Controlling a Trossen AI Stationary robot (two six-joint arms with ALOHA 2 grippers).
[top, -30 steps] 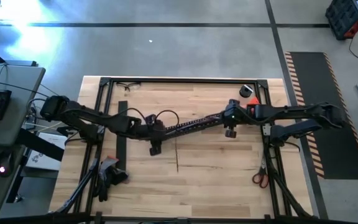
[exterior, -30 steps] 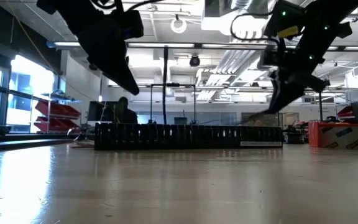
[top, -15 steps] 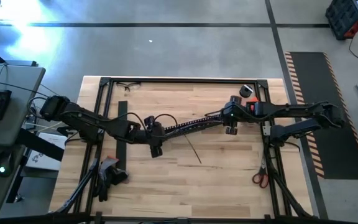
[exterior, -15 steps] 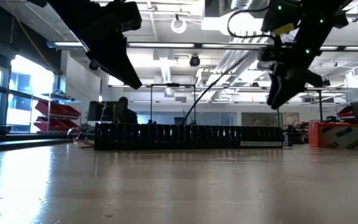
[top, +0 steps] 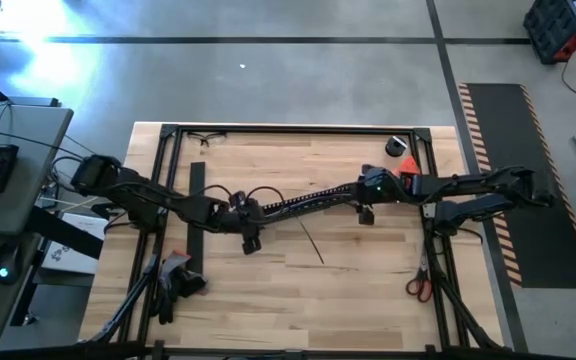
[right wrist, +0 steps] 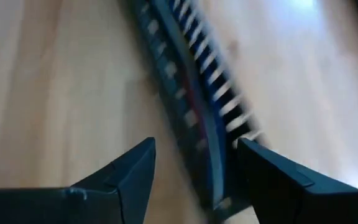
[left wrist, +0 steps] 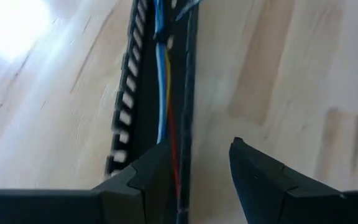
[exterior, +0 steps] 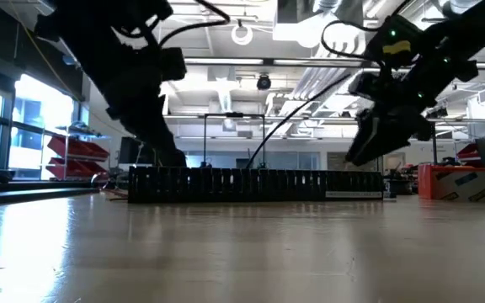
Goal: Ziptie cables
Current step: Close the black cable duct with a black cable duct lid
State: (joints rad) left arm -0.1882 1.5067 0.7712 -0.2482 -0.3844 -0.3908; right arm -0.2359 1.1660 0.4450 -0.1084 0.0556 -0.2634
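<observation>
Seen from above, the left gripper (top: 249, 241) sits left of the table's (top: 358, 290) centre, over the left end of a long black slotted strip (top: 303, 203). In its own wrist view the dark fingers (left wrist: 143, 180) stand apart, straddling the strip (left wrist: 146, 99), which runs straight away from the camera; one finger lies against the strip's open channel and the other is clear of it over bare wood. The cables (left wrist: 165, 81) lie inside that channel, blue, yellow and red strands side by side, their long axis following the strip.

From overhead the strip's long axis runs from the left gripper up and to the right toward the right gripper (top: 366, 214), slightly slanted across the tabletop. A single thin dark strand (top: 310, 241) sticks up into the air from the strip's middle, angled away from it. From table height the strip (exterior: 255, 183) shows as a low black slotted wall spanning the space between the two arms.

The right gripper hovers at the strip's right end. Its wrist view shows the fingers (right wrist: 129, 174) spread wide with the strip (right wrist: 194, 106) passing diagonally between them, not pinched. A dark cable bundle (right wrist: 210, 134) runs along the strip's length there.

Red-handled scissors (top: 418, 286) lie near the table's right edge.
</observation>
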